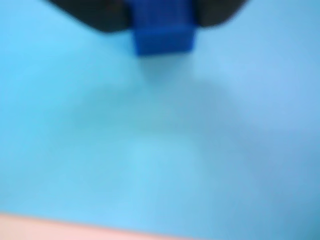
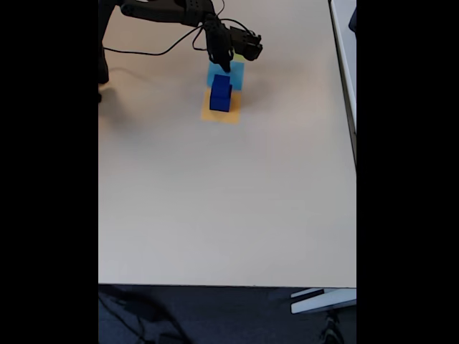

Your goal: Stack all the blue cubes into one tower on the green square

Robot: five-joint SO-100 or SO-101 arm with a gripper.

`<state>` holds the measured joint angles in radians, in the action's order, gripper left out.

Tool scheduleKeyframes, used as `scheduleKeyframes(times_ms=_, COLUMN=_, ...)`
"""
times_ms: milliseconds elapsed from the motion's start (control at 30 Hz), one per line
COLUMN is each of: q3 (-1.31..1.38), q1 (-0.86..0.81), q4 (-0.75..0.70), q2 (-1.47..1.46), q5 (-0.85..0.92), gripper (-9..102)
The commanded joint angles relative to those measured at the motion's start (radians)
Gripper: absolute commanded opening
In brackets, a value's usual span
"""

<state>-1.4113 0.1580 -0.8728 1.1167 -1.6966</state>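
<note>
Wrist view heavily blurred and out of focus, fixed view soft, evenly daylit, faint shadows

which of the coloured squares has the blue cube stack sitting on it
The orange square, nearest the camera in the fixed view. Two blue cubes stand stacked on it. The light-blue square behind lies under the gripper.

Beige table (image 2: 215, 201): orange square (image 2: 221, 114), light-blue square (image 2: 237, 74) lying flat.
</note>
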Motion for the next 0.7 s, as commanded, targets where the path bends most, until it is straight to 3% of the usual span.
scheduleKeyframes(times_ms=0, q3=0.011, q1=-0.008, q4=0.018, q2=0.021, q5=-0.015, gripper=0)
scheduleKeyframes(times_ms=333, q3=0.012, q1=0.025, q4=-0.005, q2=0.117, q5=-0.075, gripper=0)
scheduleKeyframes(times_ms=667, q3=0.106, q1=0.078, q4=-0.115, q2=0.146, q5=-0.195, gripper=0)
